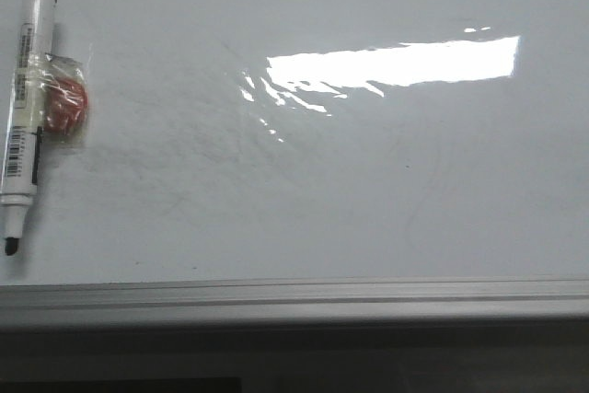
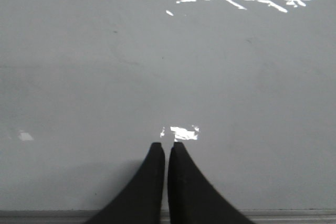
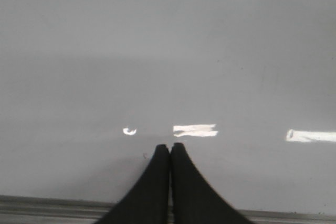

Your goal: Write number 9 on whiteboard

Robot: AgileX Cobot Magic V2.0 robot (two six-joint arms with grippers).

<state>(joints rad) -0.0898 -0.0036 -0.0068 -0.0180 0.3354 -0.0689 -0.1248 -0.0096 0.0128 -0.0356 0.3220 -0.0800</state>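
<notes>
The uncapped marker (image 1: 25, 108) lies at the far left of the front frame, long axis near vertical, tip down, taped to a small red piece. The whiteboard (image 1: 368, 190) shows no stroke. The left gripper (image 2: 166, 149) and right gripper (image 3: 170, 150) are both pinched together, empty; the left arm is probably nearer.

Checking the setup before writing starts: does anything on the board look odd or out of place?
One oddity: the marker lies uncapped on the whiteboard at its left edge, with a red item in clear wrap taped to its barrel. No black strokes yet, only faint smudges. Both grippers are shut and empty.
</notes>
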